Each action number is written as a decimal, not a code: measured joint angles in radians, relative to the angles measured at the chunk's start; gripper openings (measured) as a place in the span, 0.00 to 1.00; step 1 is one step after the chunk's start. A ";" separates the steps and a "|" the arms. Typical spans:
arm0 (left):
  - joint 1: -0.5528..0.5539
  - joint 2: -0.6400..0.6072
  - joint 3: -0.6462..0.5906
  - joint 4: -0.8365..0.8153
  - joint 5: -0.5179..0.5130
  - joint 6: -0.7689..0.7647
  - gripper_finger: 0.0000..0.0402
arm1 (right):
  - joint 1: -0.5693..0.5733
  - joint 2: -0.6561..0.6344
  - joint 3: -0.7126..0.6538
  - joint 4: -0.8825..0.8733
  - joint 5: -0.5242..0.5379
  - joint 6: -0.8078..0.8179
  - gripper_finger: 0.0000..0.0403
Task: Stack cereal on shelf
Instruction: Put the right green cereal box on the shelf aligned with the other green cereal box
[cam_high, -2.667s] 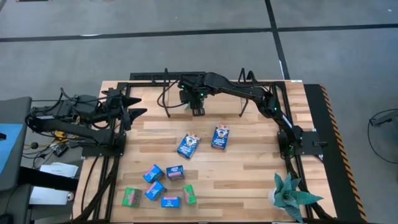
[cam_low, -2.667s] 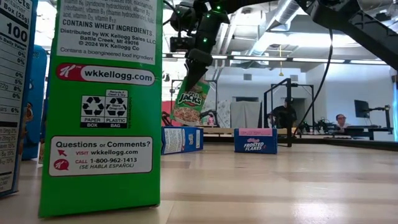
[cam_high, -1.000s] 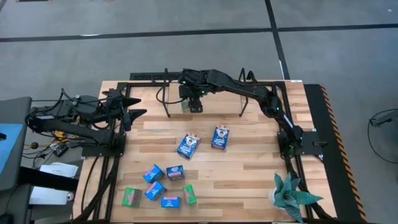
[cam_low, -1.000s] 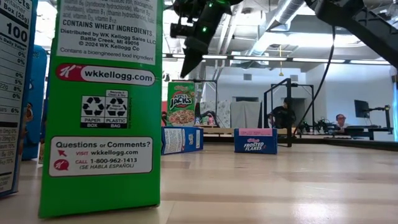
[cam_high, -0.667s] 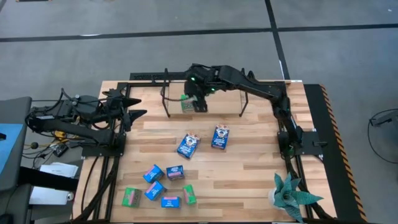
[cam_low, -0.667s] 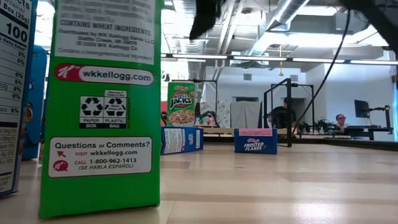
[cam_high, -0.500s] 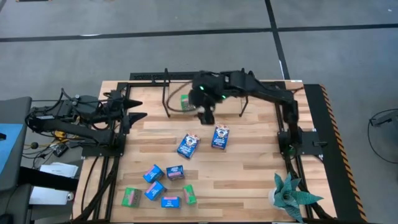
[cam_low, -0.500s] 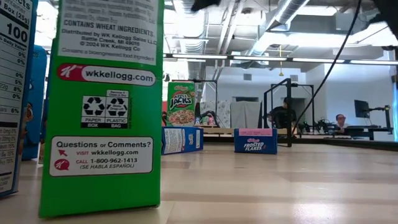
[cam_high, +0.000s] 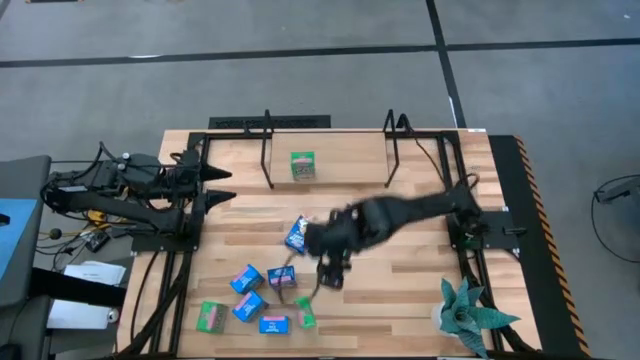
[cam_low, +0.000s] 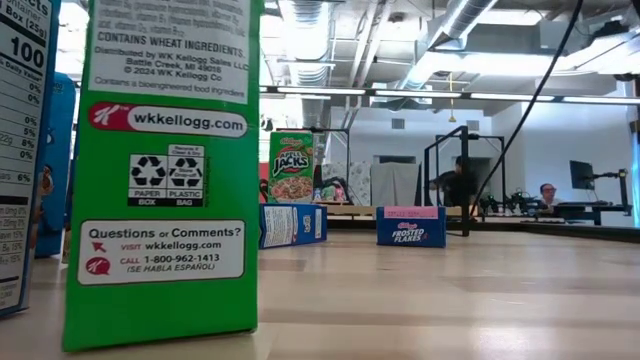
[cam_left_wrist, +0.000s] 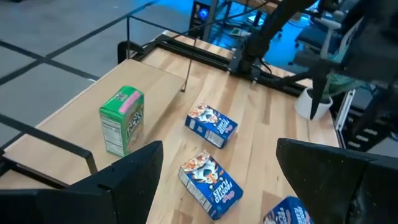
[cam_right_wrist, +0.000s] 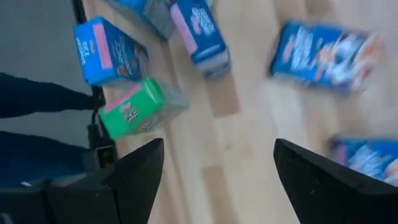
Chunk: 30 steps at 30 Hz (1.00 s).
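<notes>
One green cereal box (cam_high: 301, 165) stands upright on its bottom on the shelf (cam_high: 345, 160), a light board between black wire uprights at the far side; the low view shows it too (cam_low: 292, 167). Two dark blue boxes (cam_left_wrist: 211, 124) (cam_left_wrist: 210, 176) lie flat mid-table. Several green and light blue boxes (cam_high: 249, 305) lie near the front edge. My right gripper (cam_high: 328, 274) hangs open above the table just right of that cluster, over a green box (cam_right_wrist: 140, 106) and light blue ones (cam_right_wrist: 106, 53). My left gripper (cam_high: 215, 185) waits open at the left edge, raised.
A potted plant (cam_high: 465, 315) stands at the near right corner. Black frame rails (cam_high: 470, 230) run along the table's sides. A tall green box (cam_low: 165, 170) stands right in front of the low camera. People (cam_low: 455, 185) sit in the room beyond. Bare wood lies right of centre.
My right gripper has left the shelf and swept fast toward the near edge, rolling as it went, and now hangs open over the front cluster. The green box stays standing on the shelf. My left gripper has turned a little at the wrist, in place.
</notes>
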 joint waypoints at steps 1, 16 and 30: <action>0.000 0.000 0.000 -0.001 0.004 0.006 0.76 | 0.008 0.016 0.000 0.006 -0.006 0.048 0.81; 0.000 0.000 0.000 -0.105 0.025 0.021 0.76 | 0.076 0.138 0.002 0.137 -0.021 0.486 0.81; 0.000 0.000 0.000 -0.122 0.024 0.030 0.76 | 0.144 0.201 0.004 0.199 -0.019 0.657 0.81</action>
